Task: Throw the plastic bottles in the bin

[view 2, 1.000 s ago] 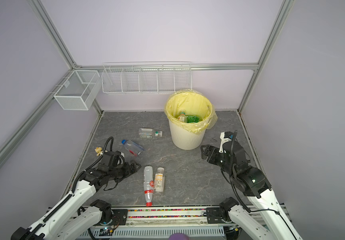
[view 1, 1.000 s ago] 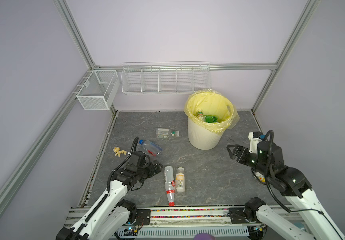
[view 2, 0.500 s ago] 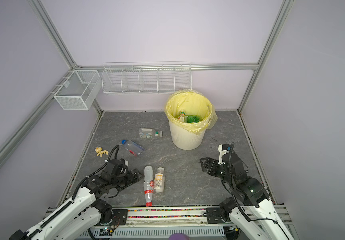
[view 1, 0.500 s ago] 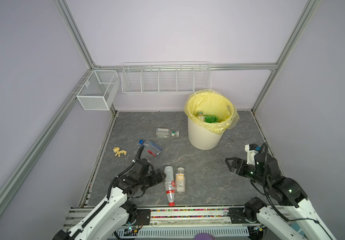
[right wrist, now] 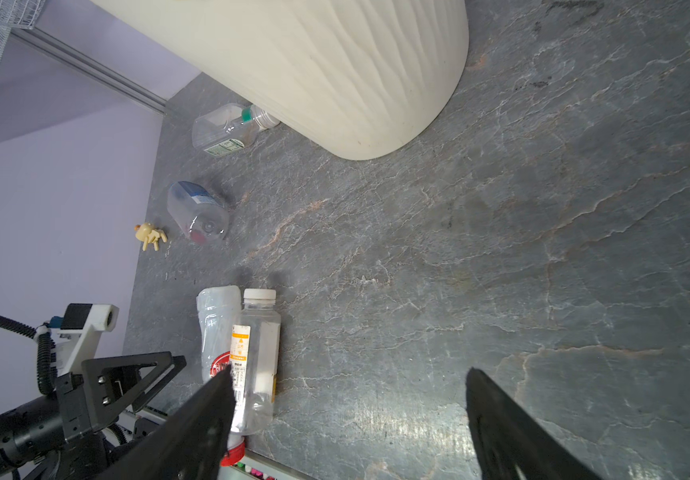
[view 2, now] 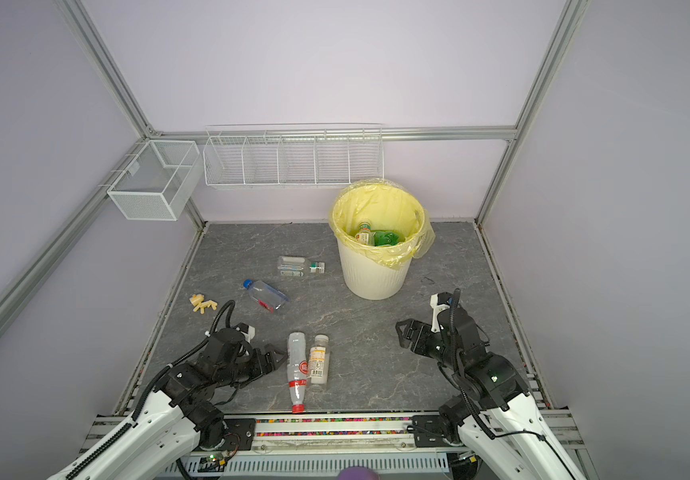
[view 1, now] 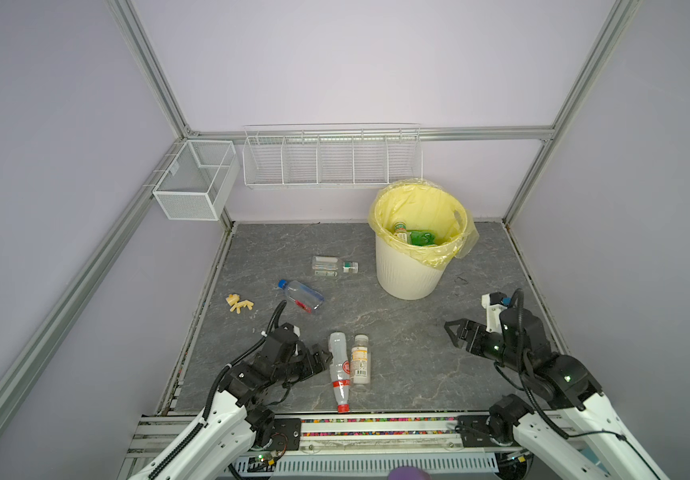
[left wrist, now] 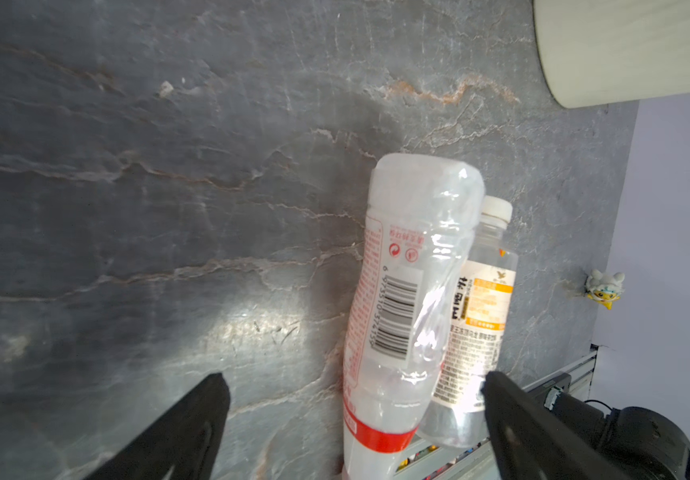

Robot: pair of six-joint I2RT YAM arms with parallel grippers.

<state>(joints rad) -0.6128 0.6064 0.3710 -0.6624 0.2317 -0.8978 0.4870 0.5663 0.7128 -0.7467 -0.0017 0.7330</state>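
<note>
Two plastic bottles lie side by side near the front edge: a crushed clear one with a red label (view 1: 339, 368) (left wrist: 401, 299) and a white-capped one with an orange label (view 1: 361, 363) (left wrist: 480, 307). My left gripper (view 1: 325, 358) (left wrist: 353, 376) is open, low at their left, and in the left wrist view both bottles lie between its jaws. A blue-capped bottle (view 1: 301, 296) and a clear green-banded bottle (view 1: 332, 266) lie further back. The bin (view 1: 407, 274), lined with yellow, holds several bottles (view 1: 411, 237). My right gripper (view 1: 451, 332) (right wrist: 348, 374) hangs open and empty at the right.
A small yellow-white toy figure (view 1: 238, 303) lies near the left wall. Another small figure (left wrist: 603, 286) sits by a wall in the left wrist view. Two white wire baskets (view 1: 193, 183) (view 1: 330, 158) hang on the back and left frames. The rail (view 1: 376, 428) runs along the front.
My left gripper has moved back toward the front, beside the pair of bottles. My right arm has drawn back toward the front and dropped lower, still open.
</note>
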